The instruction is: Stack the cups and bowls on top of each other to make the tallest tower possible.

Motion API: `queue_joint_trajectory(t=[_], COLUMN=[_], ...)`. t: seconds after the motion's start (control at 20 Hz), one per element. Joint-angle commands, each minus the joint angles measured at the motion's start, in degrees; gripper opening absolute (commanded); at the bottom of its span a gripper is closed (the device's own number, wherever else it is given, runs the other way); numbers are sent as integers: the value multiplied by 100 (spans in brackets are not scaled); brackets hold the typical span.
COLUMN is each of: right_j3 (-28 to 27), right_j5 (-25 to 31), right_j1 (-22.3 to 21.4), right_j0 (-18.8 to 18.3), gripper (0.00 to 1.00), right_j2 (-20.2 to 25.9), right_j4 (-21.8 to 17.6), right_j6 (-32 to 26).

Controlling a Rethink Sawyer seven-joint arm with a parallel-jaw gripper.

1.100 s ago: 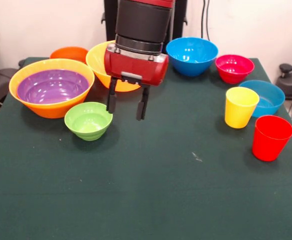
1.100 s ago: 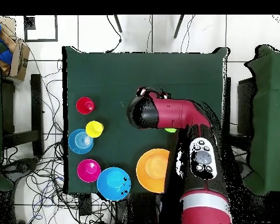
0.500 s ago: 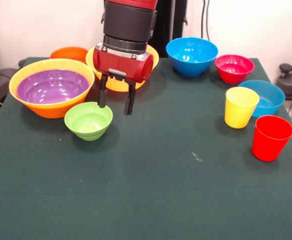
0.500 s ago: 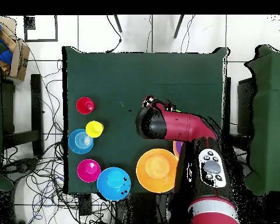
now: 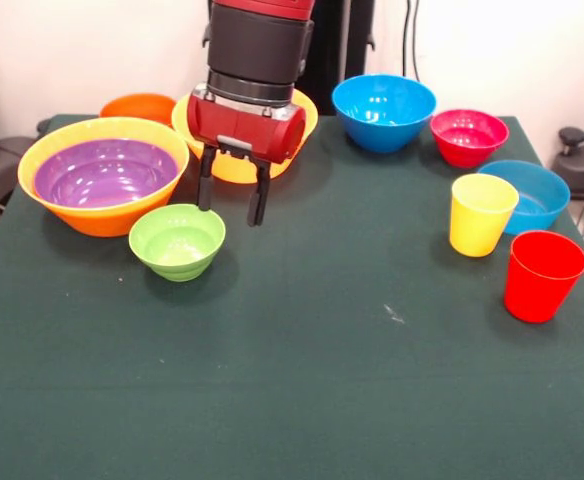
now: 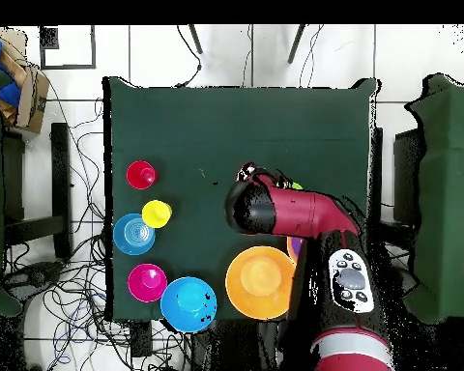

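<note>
Dark green surface point(image 5: 302, 380), purple bowl point(image 5: 105, 172) nested in a yellow-orange bowl point(image 5: 47, 205), light green bowl point(image 5: 177, 241), orange bowl point(image 5: 137, 106), two blue bowls point(image 5: 383, 111), pink-red bowl point(image 5: 469, 136), yellow cup point(image 5: 481, 214), red cup point(image 5: 542, 275), red and black arm point(image 5: 257, 60) with black jaws

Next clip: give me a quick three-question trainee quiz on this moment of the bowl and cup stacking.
1. True or false: the purple bowl sits inside a large yellow-orange bowl.
2. Which is nearest the gripper? A) red cup B) green bowl C) pink-red bowl
3. Fill in: the gripper's jaws are ____ and hold nothing.

Key: 1 true; 2 B; 3 open.
</note>
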Motion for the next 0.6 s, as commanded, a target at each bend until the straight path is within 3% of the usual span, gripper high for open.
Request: queue_joint_trajectory(t=[0.05,0.6], right_j3=[127,102], right_j5=[-100,-87], right_j1=[169,203], right_j0=[56,-156], gripper=[100,100], right_j2=[177,365], right_j4=[-198,-430], right_j6=[358,-32])
